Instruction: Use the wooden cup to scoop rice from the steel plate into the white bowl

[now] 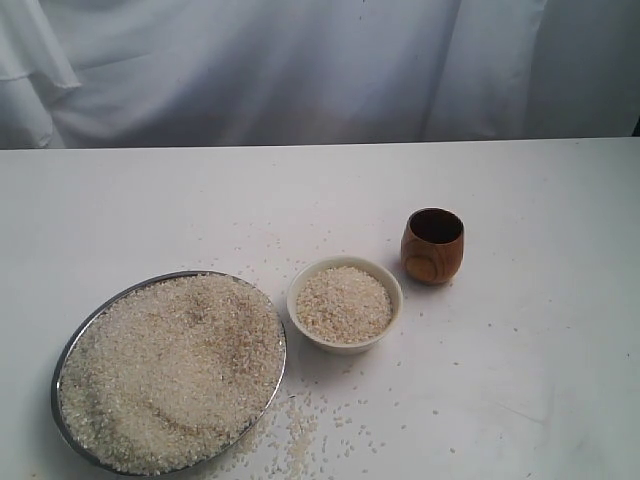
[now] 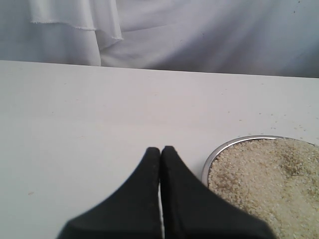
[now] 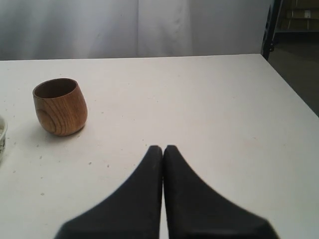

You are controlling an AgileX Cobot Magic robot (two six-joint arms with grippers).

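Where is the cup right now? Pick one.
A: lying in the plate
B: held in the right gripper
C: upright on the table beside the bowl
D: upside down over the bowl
C: the cup stands upright on the table, close beside the bowl but apart from it; the right gripper is shut and empty.

You've got beige rice (image 1: 170,370), shiny grey steel plate (image 1: 58,385), cream-white bowl (image 1: 345,345), brown wooden cup (image 1: 432,255) w/ grain rings, white table (image 1: 520,350).
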